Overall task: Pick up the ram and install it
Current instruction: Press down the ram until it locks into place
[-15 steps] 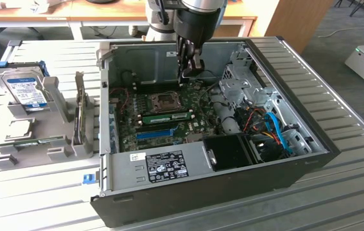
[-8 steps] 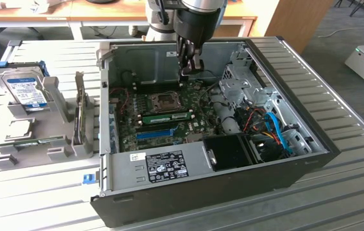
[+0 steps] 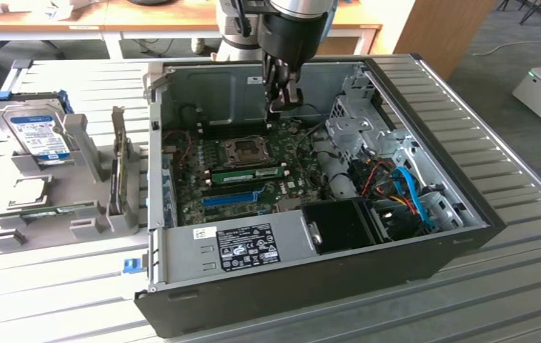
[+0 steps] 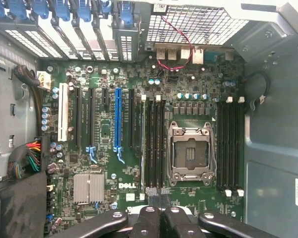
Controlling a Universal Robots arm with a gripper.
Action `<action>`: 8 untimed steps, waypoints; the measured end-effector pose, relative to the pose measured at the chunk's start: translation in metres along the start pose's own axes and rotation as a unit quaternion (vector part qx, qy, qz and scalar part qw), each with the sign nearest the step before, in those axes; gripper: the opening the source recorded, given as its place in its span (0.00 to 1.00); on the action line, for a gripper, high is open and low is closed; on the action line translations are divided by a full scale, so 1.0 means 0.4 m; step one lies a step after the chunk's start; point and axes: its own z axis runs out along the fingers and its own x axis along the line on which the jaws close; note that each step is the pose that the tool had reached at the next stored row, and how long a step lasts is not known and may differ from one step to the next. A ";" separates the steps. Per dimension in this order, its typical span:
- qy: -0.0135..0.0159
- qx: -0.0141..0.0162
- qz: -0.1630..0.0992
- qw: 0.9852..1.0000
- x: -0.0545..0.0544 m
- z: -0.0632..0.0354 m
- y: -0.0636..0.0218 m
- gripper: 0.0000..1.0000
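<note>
- Gripper (image 4: 162,212) sits closest to the wrist lens, its fingers shut together with nothing seen between them. In the exterior view it hangs inside the case (image 3: 346,279), over the far part of the board (image 3: 289,187).
- Ram (image 3: 251,172) stands on edge in a slot beside the socket (image 3: 248,150), apart from the gripper. Whether its end latches have closed cannot be told.
- Step in hand, as judged, is seating the ram. The shut fingers would serve as a pusher. Pressure should fall straight down on the ram's top edge and evenly along its length, since a sideways lean could cock it in the slot.
- Edges: the socket flanks the slot bank on one side and the blue slot (image 3: 227,199) lies on the other. Sideways room is slight.
- Room: there is open space above the board. The far wall is close behind the arm. The cage (image 3: 351,125) and cables (image 3: 399,186) crowd the exterior view's right, and the case rim limits any tilt.
</note>
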 end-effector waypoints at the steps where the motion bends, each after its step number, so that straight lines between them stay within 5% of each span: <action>1: 0.000 0.000 0.000 1.000 0.000 0.000 0.000 0.11; 8: 0.000 0.000 0.000 1.000 0.000 0.000 -0.006 0.11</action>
